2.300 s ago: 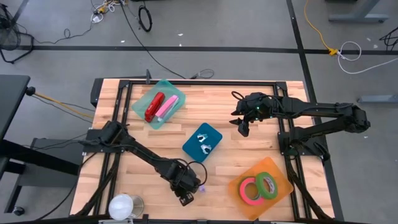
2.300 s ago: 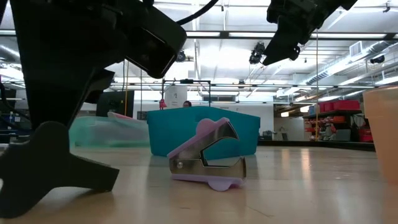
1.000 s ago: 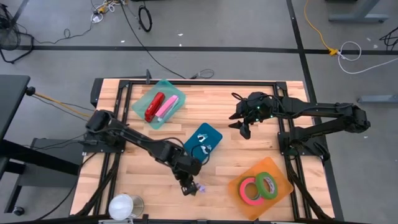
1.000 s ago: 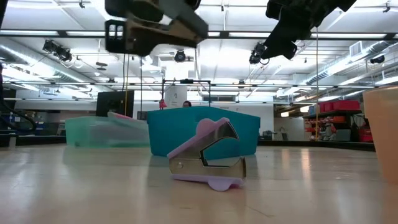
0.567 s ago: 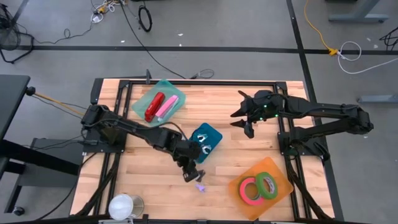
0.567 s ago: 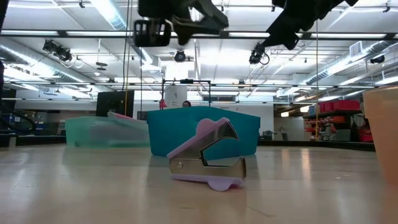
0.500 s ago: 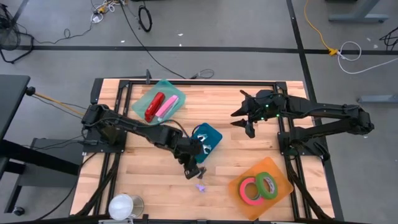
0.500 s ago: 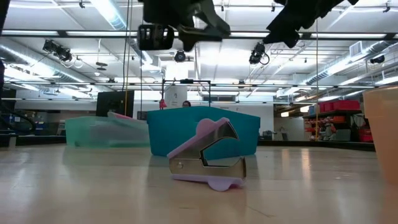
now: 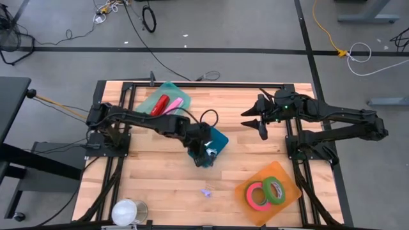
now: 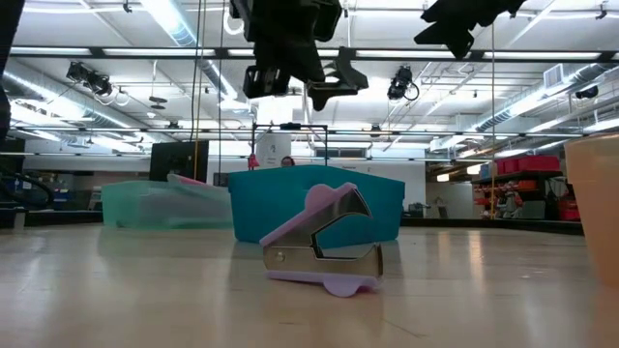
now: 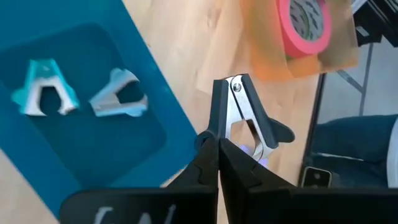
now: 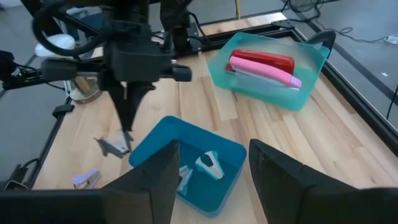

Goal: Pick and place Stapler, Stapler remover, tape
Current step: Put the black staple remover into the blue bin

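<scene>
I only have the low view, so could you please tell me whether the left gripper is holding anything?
Observer: Yes, the left gripper is shut on a black staple remover.
Operator: Thank you; is anything lying inside the blue tray?
Observer: A light-blue staple remover and a grey staple remover lie in the blue tray.
Operator: And the right gripper?
Observer: The right gripper hangs open and empty over the table's right side.

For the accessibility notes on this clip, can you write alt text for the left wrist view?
The left gripper, shut, holds a black-handled staple remover above the edge of a blue tray containing two more staple removers. Beyond lies the wooden table and an orange tray with a pink tape roll.
</scene>
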Motion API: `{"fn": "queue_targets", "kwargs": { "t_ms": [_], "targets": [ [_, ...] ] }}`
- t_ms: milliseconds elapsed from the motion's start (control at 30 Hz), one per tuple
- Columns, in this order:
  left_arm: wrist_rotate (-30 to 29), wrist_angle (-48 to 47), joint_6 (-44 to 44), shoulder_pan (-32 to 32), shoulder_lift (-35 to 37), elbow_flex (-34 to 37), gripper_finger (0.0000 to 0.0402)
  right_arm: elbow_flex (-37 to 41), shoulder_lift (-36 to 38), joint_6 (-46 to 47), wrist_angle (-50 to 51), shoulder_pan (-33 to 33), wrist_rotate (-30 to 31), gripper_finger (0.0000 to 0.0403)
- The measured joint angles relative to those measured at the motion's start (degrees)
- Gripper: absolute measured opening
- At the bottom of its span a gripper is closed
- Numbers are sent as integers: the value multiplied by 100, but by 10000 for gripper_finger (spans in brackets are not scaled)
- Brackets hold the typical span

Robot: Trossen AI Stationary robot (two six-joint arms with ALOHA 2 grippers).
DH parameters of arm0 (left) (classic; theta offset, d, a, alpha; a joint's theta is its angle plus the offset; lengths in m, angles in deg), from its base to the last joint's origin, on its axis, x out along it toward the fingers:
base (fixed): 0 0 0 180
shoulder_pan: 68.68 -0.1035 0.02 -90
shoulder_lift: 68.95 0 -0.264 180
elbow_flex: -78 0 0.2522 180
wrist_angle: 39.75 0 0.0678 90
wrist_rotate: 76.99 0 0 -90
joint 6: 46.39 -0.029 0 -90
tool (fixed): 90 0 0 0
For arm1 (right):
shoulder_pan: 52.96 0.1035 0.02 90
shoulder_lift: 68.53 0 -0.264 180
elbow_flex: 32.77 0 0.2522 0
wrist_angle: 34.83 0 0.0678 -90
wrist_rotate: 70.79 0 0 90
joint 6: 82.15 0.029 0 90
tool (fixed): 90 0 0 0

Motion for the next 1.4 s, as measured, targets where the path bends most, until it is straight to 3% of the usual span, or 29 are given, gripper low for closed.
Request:
{"fn": "queue_targets", "kwargs": {
  "t_ms": [600, 767, 1033, 1400],
  "targets": [
    [308, -265, -596, -916, -17, 0, 2, 0, 4, -8, 13, 2, 2, 192],
    [408, -823, -935, -997, -151, 4, 2, 0, 0, -23, 13, 0, 229, 192],
    [447, -892, -1600, -1061, -357, 4, 2, 0, -2, 118, -16, 0, 736, 192],
    [390, -862, -1909, -1048, -363, 4, 20, 0, -4, 360, -20, 0, 754, 192]
  ]
}}
